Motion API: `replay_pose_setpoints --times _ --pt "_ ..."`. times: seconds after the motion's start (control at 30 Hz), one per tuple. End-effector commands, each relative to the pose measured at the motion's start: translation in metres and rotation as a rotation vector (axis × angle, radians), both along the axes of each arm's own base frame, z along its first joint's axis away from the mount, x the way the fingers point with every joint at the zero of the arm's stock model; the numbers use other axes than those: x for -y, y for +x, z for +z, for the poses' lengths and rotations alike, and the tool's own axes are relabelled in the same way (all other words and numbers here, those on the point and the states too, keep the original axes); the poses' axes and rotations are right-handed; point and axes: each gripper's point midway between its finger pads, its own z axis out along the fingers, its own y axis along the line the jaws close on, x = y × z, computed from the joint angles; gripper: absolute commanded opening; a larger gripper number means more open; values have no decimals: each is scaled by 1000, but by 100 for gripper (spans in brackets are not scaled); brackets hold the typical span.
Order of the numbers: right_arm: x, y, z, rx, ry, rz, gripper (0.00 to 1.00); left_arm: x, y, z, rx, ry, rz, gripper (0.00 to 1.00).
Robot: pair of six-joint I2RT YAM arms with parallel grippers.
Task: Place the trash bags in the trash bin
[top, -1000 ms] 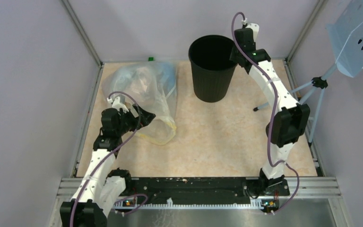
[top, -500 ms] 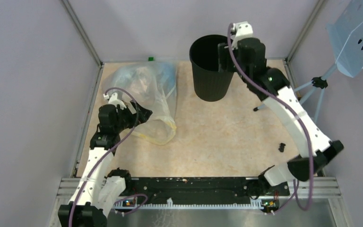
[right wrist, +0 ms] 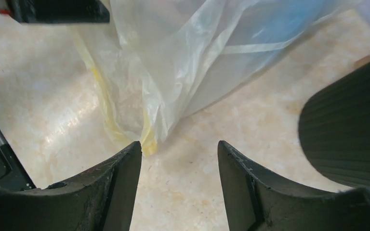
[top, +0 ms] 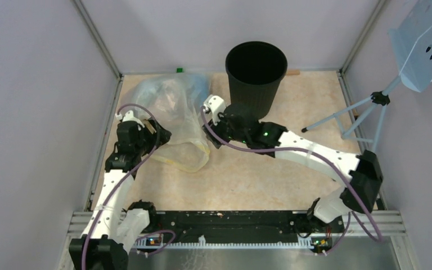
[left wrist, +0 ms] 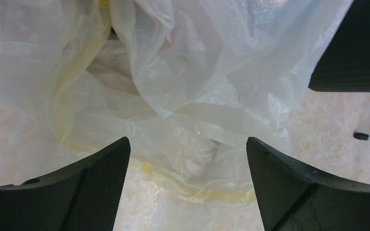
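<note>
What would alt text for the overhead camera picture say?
Two white robot arms flank a crumpled see-through pale plastic film bag lying on a beige table, the left gripper and the right gripper both open at its near end. A round black ribbed plastic bin stands upright behind, to the bag's right.

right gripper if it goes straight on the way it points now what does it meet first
Probably the yellow-edged corner of the thin, see-through plastic film bag, lying just ahead of the right gripper; depth is hard to judge.
</note>
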Motion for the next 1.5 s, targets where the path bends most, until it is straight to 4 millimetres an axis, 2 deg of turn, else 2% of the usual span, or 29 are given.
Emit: replay_pose_setpoints --times 0.0,0.2,0.37,0.47,0.53,0.6,0.67,0.83,1.0,1.1,1.17,1.27,1.37,1.47 --pt "-38 4 -8 -11 76 80 59 -21 5 19 29 7 89 94" --pt "-64 11 -50 -79 75 81 61 -36 3 23 27 18 136 93" --pt "-80 15 -85 -139 43 88 61 -37 2 27 48 38 120 94" --pt "-82 16 -100 -162 34 80 59 -34 3 30 66 49 89 94" --pt "-81 16 -105 -168 36 69 50 -30 3 32 83 64 46 94" --pt "-78 17 -105 -169 41 50 28 -27 3 33 94 74 11 95" --pt "-70 21 -101 -159 46 -1 0 -22 4 36 118 91 -47 95" --pt "-37 36 -71 -182 160 -105 0 21 6 51 200 34 -274 82" --pt "8 51 -55 -228 232 -188 0 70 5 57 210 228 -400 86" --pt "29 50 -53 -243 240 -210 0 103 0 61 241 318 -513 87" --pt "45 52 -54 -264 255 -240 0 114 0 62 256 398 -550 90" --pt "67 54 -58 -301 291 -275 0 126 -1 67 304 505 -614 98" --pt "81 52 -55 -294 314 -289 0 139 -3 70 355 601 -689 99" --pt "88 50 -54 -291 315 -299 0 149 0 64 368 705 -760 99"
